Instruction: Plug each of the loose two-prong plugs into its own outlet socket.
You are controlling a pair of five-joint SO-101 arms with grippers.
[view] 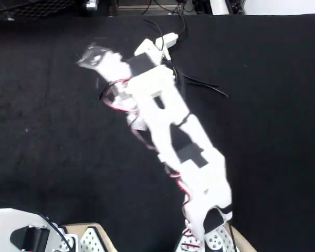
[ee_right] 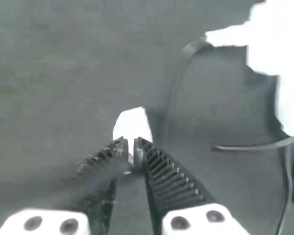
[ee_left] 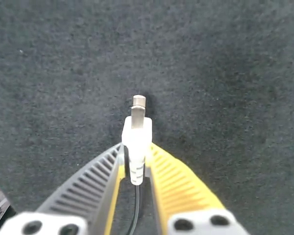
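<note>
My left gripper [ee_left: 136, 149] is shut on a white two-prong plug [ee_left: 136, 134]. Its metal prongs [ee_left: 138, 108] point away from the wrist over black cloth, and its black cable runs back between the fingers. My right gripper [ee_right: 132, 145] is shut on a small white plug body [ee_right: 131, 126]. In the high view the right arm [view: 173, 136] stretches from the near right edge to the far left-centre, ending at its blurred gripper [view: 94, 56]. A white socket piece [view: 158, 44] with black cables lies beside that arm, and is seen again as the white socket piece [ee_right: 274, 36].
Black cloth [view: 273, 131] covers the table. Thin black cables [view: 202, 83] trail to the right of the extended arm, and a looped cable [ee_right: 179, 88] lies near the right gripper. The left arm's base [view: 31, 236] sits at the near left corner.
</note>
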